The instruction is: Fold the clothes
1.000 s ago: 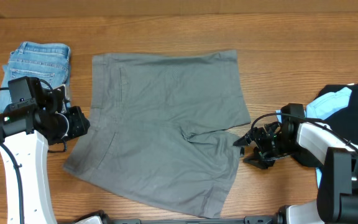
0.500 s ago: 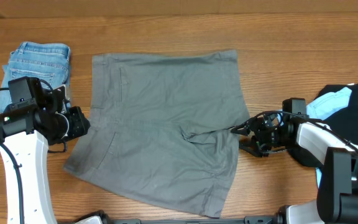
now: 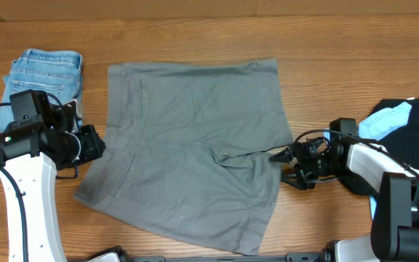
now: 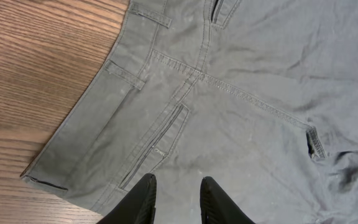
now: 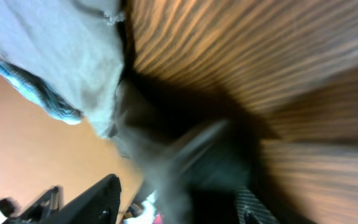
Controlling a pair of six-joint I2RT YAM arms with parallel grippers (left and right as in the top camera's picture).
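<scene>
The right gripper [image 3: 285, 167] had edged in from bare wood [image 3: 318, 218] until its spread, empty jaws reached the leg hem [image 3: 276, 161] of the plain grey cotton shorts [image 3: 195, 124] lying flat just ahead, while the left gripper [image 4: 177, 182], narrowly parted, hung over the waistband [image 4: 126, 78], so a grasp looked imminent.

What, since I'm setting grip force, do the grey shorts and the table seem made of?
Grey shorts: likely woven cotton twill, matte; stitched seams, soft creases. Table: wood or wood-look laminate, slight sheen; visible grain lines.
</scene>
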